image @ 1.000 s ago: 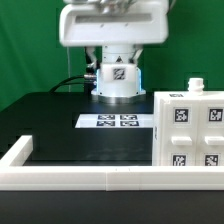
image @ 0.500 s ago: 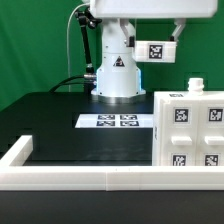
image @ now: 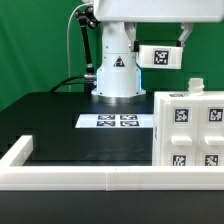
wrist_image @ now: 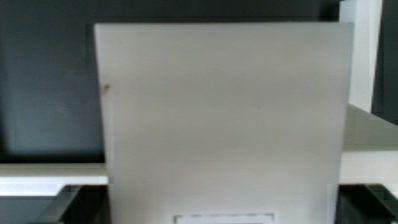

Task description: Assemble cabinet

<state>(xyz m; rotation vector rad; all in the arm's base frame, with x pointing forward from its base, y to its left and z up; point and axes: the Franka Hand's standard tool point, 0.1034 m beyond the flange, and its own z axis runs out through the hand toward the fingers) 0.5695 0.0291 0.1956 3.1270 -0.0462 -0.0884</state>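
Block (image: 160,56) in claw (image: 160,46) shifted right, above cabinet body (image: 188,132).

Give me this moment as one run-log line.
gripper: shut on white block | block: aloft, apart from cabinet body | cabinet body: on table, exterior view's right

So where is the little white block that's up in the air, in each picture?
Exterior view: the little block hangs high on the exterior view's right, higher than the big white box.
Wrist view: the little block fills the middle, very close up.
Shared landmark: the black table shows in both.
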